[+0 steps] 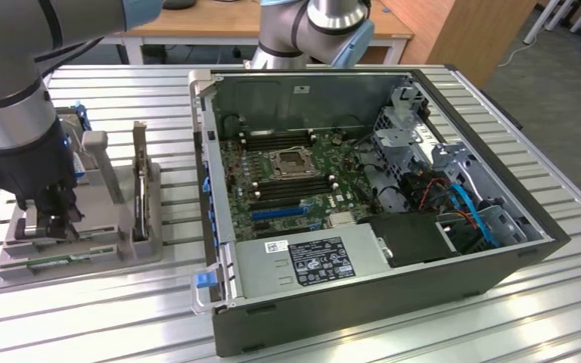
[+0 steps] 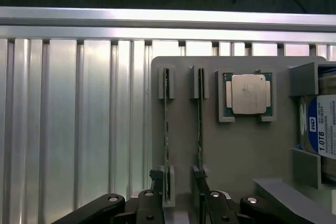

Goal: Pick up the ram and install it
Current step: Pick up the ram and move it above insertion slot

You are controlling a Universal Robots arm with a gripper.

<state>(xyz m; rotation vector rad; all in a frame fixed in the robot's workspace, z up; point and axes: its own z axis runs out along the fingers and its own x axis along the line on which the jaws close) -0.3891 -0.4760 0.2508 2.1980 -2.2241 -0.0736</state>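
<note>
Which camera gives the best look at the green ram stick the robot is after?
The wrist view: the ram stands on edge in its grey holder, running in between the open fingers. In the exterior view a green sliver of it shows low in the holder, beneath the fingers.

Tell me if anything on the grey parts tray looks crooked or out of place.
Nothing stands out. Both ram sticks stand straight in their slots on the tray, and the processor sits square in its pocket.
</note>
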